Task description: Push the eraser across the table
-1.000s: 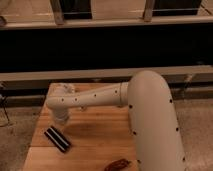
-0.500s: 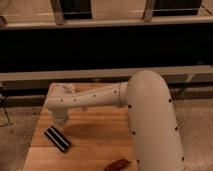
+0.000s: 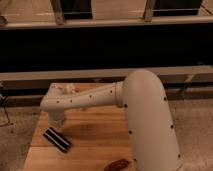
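The eraser (image 3: 57,139), a small black oblong with a pale stripe, lies slanted on the left part of the wooden plank table (image 3: 95,140). My white arm reaches from the right across the table toward the left. Its gripper (image 3: 58,121) points down just above and behind the eraser's far end, close to it; whether they touch I cannot tell.
A reddish-brown curved lump (image 3: 117,164) lies at the table's near edge, right of the eraser. The arm's large white elbow (image 3: 150,120) covers the table's right side. A small pale object (image 3: 68,88) sits at the far left edge. Dark benches and railings stand behind.
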Action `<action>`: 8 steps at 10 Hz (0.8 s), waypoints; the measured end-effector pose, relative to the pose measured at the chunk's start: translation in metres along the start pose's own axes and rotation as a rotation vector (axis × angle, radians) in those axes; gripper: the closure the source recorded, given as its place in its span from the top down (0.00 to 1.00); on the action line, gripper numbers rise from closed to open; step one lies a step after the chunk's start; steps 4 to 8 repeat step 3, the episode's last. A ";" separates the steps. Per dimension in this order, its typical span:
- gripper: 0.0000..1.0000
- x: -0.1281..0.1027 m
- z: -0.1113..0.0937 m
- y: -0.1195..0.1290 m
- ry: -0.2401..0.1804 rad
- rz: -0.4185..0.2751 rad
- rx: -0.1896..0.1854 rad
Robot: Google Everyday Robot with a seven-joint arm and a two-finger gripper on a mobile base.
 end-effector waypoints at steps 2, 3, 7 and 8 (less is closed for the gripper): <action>0.00 -0.006 0.002 -0.001 -0.003 -0.014 -0.005; 0.00 -0.009 0.003 -0.002 -0.007 -0.021 -0.009; 0.00 -0.009 0.003 -0.002 -0.007 -0.021 -0.009; 0.00 -0.009 0.003 -0.002 -0.007 -0.021 -0.009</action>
